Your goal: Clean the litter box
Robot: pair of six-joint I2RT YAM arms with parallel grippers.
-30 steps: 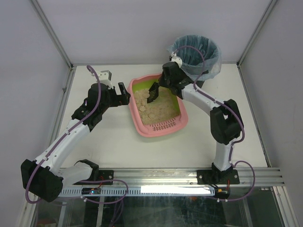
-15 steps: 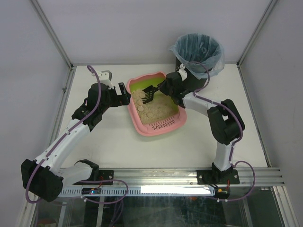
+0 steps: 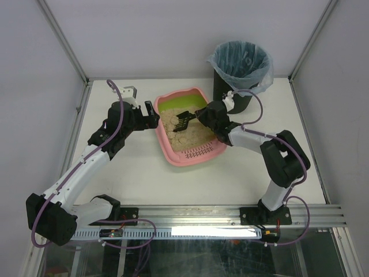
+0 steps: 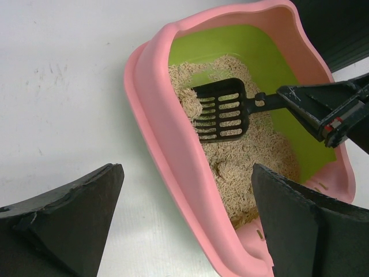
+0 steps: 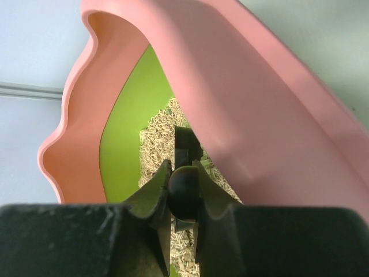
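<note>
The pink litter box (image 3: 164, 145) with green lining and beige litter (image 3: 190, 135) sits mid-table. My right gripper (image 3: 201, 116) reaches over its right wall and is shut on the handle of a black slotted scoop (image 3: 183, 120), whose head lies on the litter. In the right wrist view the gripper (image 5: 184, 190) clamps the round handle, with the pink wall (image 5: 259, 109) close on the right. My left gripper (image 3: 154, 117) is open at the box's left wall. In the left wrist view its gripper (image 4: 187, 231) straddles the pink wall (image 4: 164, 144), and the scoop (image 4: 222, 111) shows beyond.
A black bin with a blue bag (image 3: 239, 64) stands at the back right, just behind the right arm's wrist. Cage posts and walls border the table on the left, right and back. The slotted grille (image 3: 199, 153) is at the box's near end.
The right wrist has come down and toward the near side, away from the bin, and the scoop has levelled out onto the litter. The left arm has not moved.
</note>
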